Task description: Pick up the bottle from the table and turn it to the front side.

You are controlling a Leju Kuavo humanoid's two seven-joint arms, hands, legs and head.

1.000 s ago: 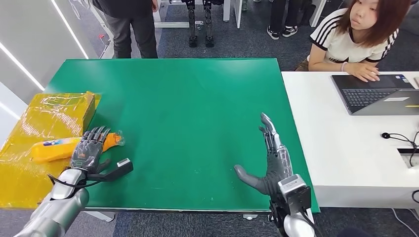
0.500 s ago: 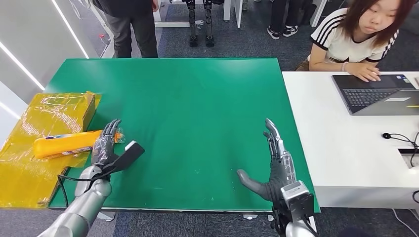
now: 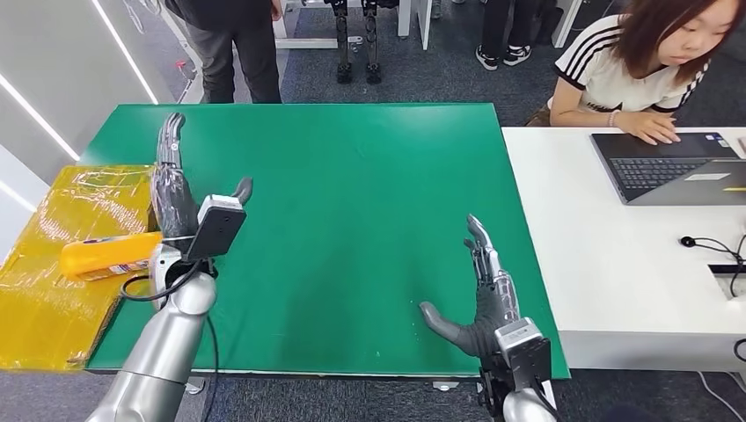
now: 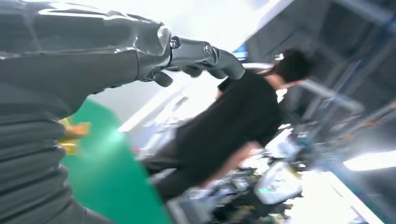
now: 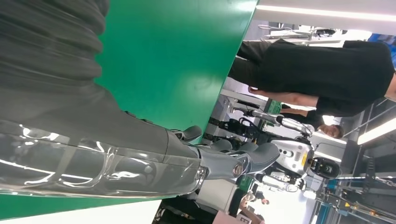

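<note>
An orange-yellow bottle [image 3: 107,256] lies on its side on the yellow wrapped box [image 3: 53,299] at the table's left edge; its cap end is hidden behind my left wrist. My left hand [image 3: 174,192] is raised above the green table [image 3: 352,193], fingers stretched upward and apart, holding nothing. In the left wrist view its fingers [image 4: 196,53] point out into the room. My right hand [image 3: 479,290] hovers flat and open over the table's near right part, fingers extended and thumb spread; the right wrist view shows its fingers [image 5: 224,163] empty.
A white desk [image 3: 616,264] with a laptop [image 3: 677,167] adjoins the table on the right, where a seated person [image 3: 642,70] works. Another person [image 3: 229,44] stands behind the table's far left edge. A dark cable [image 3: 713,251] lies on the desk.
My left hand has lifted up and away from the bottle, fingers now pointing up. The bottle stays lying on the yellow box. The right hand has barely moved.
</note>
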